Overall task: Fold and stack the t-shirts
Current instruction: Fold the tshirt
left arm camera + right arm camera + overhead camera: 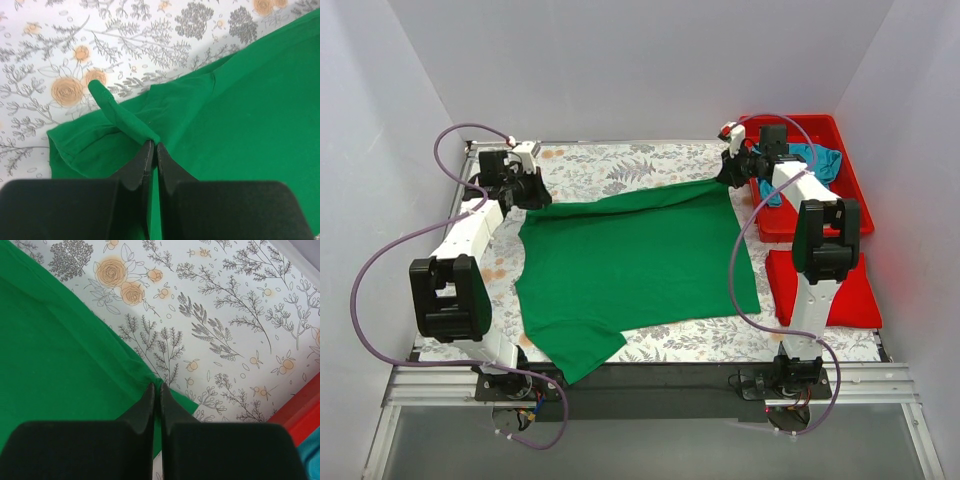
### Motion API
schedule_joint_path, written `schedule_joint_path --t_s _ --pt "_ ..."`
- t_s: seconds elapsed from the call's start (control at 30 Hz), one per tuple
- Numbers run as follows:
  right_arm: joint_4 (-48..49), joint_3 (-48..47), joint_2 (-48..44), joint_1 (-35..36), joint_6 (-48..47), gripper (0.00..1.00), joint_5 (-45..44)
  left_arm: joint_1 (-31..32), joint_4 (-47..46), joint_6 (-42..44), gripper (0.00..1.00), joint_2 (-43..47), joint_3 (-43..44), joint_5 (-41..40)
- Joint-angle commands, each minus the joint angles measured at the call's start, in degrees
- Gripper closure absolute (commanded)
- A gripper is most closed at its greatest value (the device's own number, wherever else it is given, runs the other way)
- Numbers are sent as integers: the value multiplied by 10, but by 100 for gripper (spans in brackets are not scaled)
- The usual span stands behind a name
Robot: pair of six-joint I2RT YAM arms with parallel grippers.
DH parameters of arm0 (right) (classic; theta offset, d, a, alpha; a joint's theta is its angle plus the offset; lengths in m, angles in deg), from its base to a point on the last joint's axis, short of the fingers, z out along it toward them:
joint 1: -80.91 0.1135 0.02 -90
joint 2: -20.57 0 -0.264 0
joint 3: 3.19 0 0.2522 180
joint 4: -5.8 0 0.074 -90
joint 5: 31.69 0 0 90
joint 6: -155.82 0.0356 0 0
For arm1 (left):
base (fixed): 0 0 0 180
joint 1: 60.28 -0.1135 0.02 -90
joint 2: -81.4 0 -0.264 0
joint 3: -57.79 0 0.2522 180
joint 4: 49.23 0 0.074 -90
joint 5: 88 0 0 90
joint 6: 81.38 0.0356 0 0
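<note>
The left arm [470,232] and right arm [790,183] are white with black joints and purple cables [470,125].

The black body of the left gripper [153,145] hides the green t-shirt [240,115] under it; the cloth also runs off-frame to its right. Right of the right gripper [156,386], the teal t-shirt [311,460] is a cut-off sliver, seemingly beyond the red tub [297,410] wall.

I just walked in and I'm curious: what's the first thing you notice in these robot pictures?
The big bright green t-shirt grabs the eye, spread across the middle of the flowery table. The left gripper and the right gripper pinch its far edge, one at each end, jaws shut. At the far right sits a red tub with a teal t-shirt inside.
</note>
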Motion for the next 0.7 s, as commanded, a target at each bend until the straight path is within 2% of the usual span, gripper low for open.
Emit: schedule_joint_path --t_s 0.0,0.4,0.67 --pt "-10 18 -33 -5 -37 99 18 -3 23 11 100 37 -22 -5" --pt "-57 61 -38 -7 -103 99 21 -4 46 29 100 64 -79 -28" --pt "-68 95 -34 -7 -131 99 12 -4 56 59 100 37 -101 -51"
